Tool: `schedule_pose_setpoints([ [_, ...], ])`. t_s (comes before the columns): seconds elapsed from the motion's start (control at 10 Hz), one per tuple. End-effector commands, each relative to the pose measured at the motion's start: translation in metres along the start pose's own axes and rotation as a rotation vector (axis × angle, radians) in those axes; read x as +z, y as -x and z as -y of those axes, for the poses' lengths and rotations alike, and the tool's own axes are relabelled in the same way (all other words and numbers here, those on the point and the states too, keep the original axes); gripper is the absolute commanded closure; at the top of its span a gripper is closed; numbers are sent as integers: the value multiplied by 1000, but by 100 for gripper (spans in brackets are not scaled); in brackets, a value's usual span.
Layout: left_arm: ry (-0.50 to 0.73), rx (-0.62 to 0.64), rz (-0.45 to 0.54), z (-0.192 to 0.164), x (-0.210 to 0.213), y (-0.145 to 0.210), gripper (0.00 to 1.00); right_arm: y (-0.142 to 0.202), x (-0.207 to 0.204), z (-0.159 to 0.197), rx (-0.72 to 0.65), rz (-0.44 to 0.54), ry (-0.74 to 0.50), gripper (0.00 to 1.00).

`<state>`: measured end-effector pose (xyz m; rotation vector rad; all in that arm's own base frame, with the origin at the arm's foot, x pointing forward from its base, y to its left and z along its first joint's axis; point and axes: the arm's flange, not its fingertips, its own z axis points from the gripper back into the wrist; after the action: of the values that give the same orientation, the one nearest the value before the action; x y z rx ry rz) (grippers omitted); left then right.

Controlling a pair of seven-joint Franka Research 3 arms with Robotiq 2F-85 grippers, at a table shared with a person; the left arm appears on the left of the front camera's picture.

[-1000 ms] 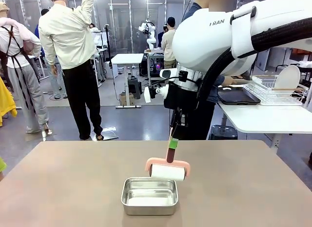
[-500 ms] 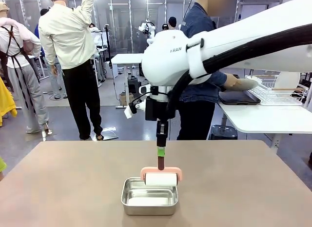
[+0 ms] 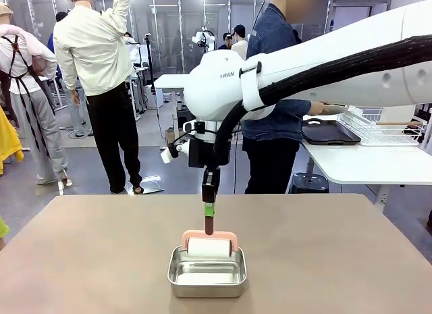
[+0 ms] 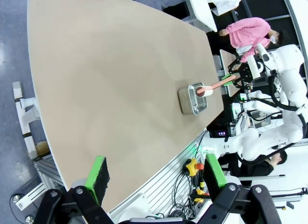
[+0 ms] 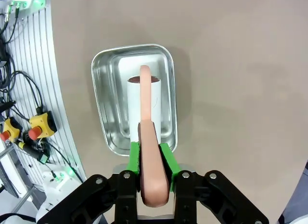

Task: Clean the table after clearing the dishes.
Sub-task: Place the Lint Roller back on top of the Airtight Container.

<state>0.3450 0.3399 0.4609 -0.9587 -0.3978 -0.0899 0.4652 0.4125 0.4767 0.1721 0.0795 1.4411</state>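
Looks like the cleaning step, with no plates left on the table (image 3: 101, 246) and a dark tray (image 3: 331, 133) put away on the white side table (image 3: 364, 162) far behind. Pinching the pink handle of a sticky roller (image 3: 209, 246) tight between the green pads of the right gripper (image 3: 210, 209), straight up and down. Hanging the white roll right over the shiny steel pan (image 3: 206, 273), at about the height of its rim; not touching the bottom yet. Resting the left gripper (image 4: 153, 171) high up and off to the side, spread wide, with nothing in it. Next, most likely: lower the roll into the pan and let go of the handle. Needs to go straight down, or could bump the rim and push the pan along. Lots of open brown top on both sides of the pan and beyond it, so plenty of room around it. Less room on the near side, with the pan close to the robot's edge.
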Motion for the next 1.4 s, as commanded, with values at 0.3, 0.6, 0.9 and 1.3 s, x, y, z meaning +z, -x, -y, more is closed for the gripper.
schedule_pose_setpoints([
  [0.3,-11,12,5,4,2,1,0,-20,-44,22,-25,-28,-13,78],
  [0.6,-11,12,5,4,2,1,0,-15,-50,29,23,-20,-21,72],
  [0.9,-11,12,5,4,2,1,0,-10,-46,26,42,-20,-32,29],
  [1.3,-11,12,5,4,2,1,0,-6,-40,22,44,-6,-22,0],
])
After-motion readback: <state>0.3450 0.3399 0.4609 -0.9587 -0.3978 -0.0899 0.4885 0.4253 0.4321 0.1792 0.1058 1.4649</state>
